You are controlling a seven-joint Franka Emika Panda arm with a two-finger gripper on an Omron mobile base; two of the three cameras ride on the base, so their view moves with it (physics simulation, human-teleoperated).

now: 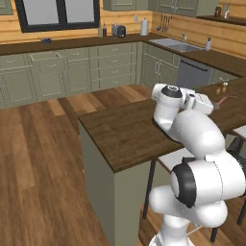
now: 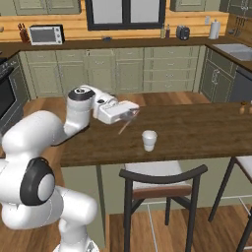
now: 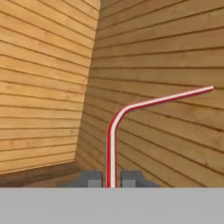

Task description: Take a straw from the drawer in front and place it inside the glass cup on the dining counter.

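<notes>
The gripper (image 3: pixel 111 179) is holding its jaws clamped on the straw (image 3: pixel 114 127), carrying it above the dining counter (image 2: pixel 197 133) toward the cup (image 2: pixel 149 140).

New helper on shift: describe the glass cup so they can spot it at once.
Find the long dark-brown dining counter in the middle of the kitchen. The glass cup stands upright near its stool-side edge, just beyond the gripper holding the straw. It is pale and whitish, the only vessel on that stretch.
</notes>
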